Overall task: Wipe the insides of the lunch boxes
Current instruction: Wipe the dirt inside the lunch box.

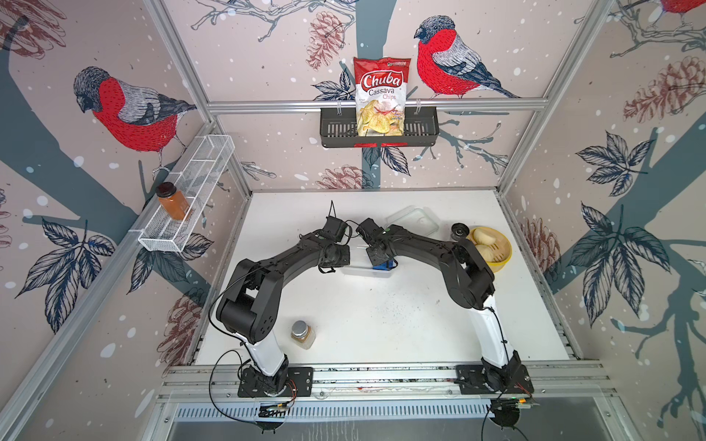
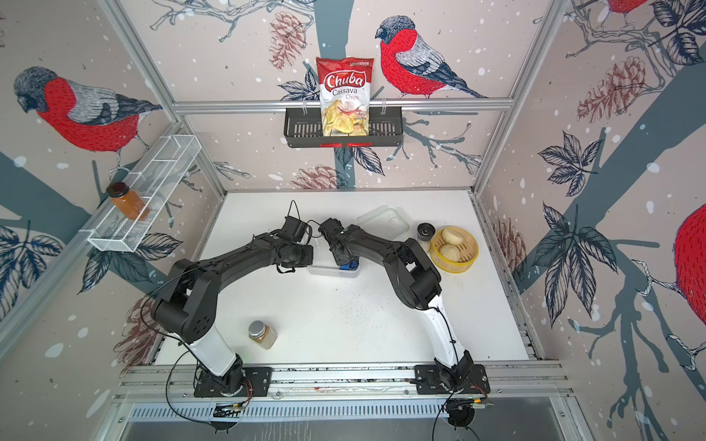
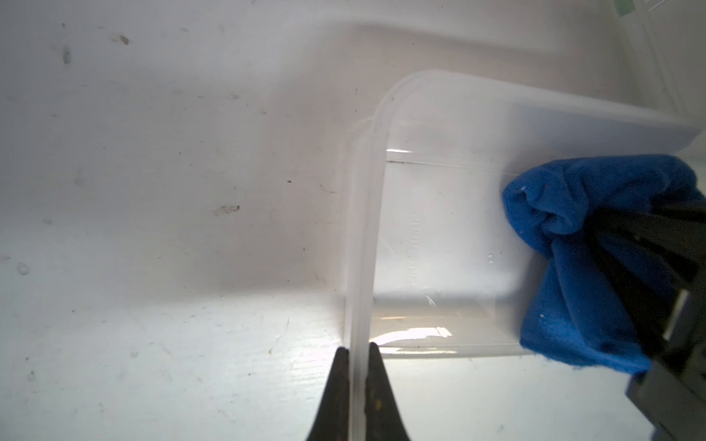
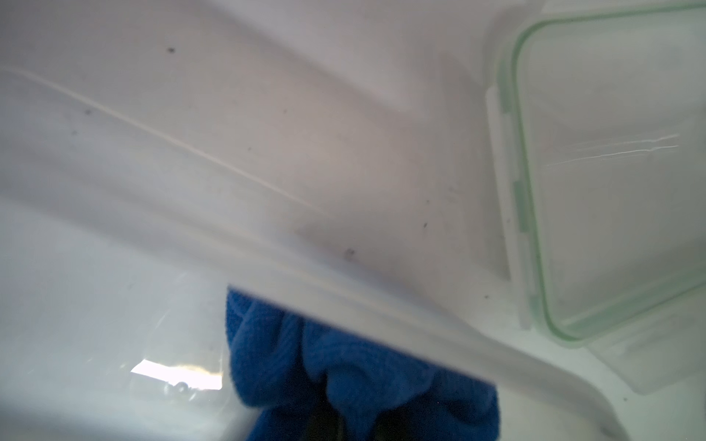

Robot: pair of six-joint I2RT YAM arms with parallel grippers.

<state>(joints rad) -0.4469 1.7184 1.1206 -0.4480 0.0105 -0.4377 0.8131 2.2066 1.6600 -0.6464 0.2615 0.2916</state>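
One crinkly red-white bag point(image 1: 382, 95) reads "Chuba Cassava Chips", in a black slotted basket point(image 1: 336, 131). Translucent round-cornered plastic lunch box point(image 3: 439, 229) mid-table, left gripper point(image 3: 358, 355) pinching its wall. Clear green-sealed lid point(image 4: 611, 152) behind. Right gripper point(image 3: 603, 236) clamps fuzzy blue cloth point(image 3: 565, 214) inside.

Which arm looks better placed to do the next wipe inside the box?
Right. The right tool grips the cloth inside the box; the left tool pinches the box's wall, probably steadying it.
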